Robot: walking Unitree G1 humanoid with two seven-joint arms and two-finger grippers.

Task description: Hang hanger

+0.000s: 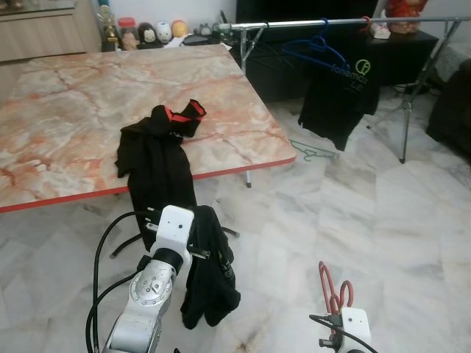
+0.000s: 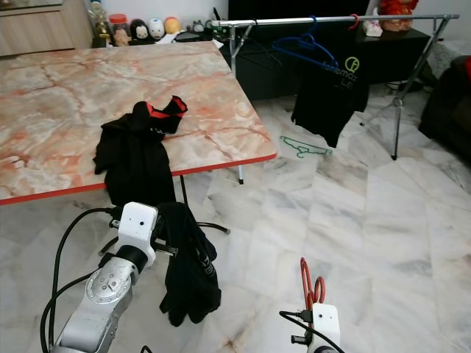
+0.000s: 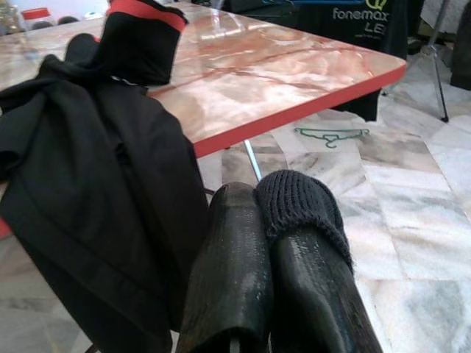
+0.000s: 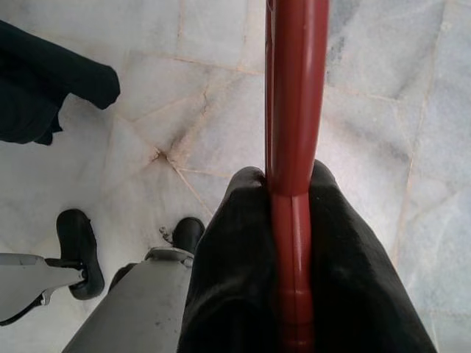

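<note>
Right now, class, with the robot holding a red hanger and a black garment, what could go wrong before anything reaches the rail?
1. The right claw pinches the red hanger on one thin bar, so it could swing or twist out.
2. The black garment droops from the left claw toward the floor and might drag or snag while walking.
3. A green hanger lies on the floor before the clothes rail, a possible trip hazard.

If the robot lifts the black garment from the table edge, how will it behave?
The black garment already droops over the table edge, so it is probably floppy and would sag. Its bunched folds suggest soft, light cloth that might slide off when pulled.
</note>
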